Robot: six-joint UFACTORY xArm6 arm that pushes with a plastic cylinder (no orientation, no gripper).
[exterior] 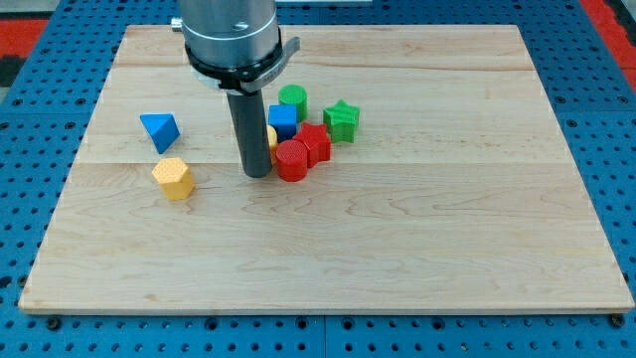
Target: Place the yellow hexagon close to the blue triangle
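my tip (257,175) rests on the bench (417,249), touching the red cylinder (291,160) at the cluster's left. the yellow hexagon (173,178) lies just below the blue triangle (159,130), slightly rightward.

No text, label, brand, number or sign can be read anywhere in this view.

One camera looks down at a slant from the view's bottom edge; the whole tabletop (417,249) fits in frame.
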